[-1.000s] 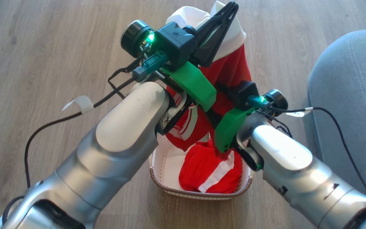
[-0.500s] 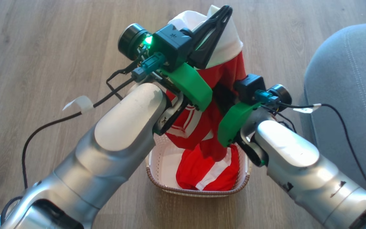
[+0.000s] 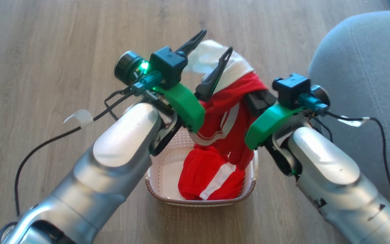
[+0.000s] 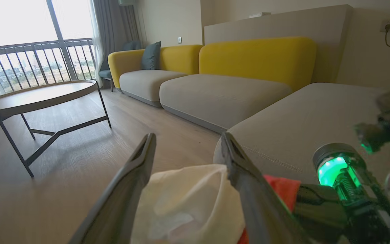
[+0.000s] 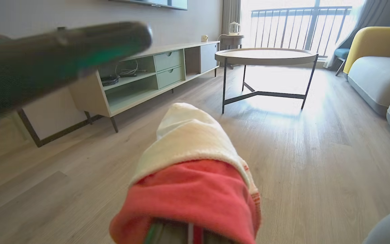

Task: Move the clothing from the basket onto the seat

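The clothing, red with white stripes and a white cloth on top, hangs above the basket, draped over my right gripper. That gripper's fingers are buried in the fabric and appear shut on it; the right wrist view shows the clothing covering them. My left gripper stands open around the white cloth, its fingers spread apart. More red striped clothing lies in the basket. The grey seat is to the right.
Wooden floor surrounds the basket. A round low table and a long media cabinet stand across the room. Yellow-backed sofas line the wall beyond the seat. Cables trail from both wrists.
My left gripper has opened and let go of the white cloth. The right arm has risen and shifted right with the clothing. The head camera has moved too.
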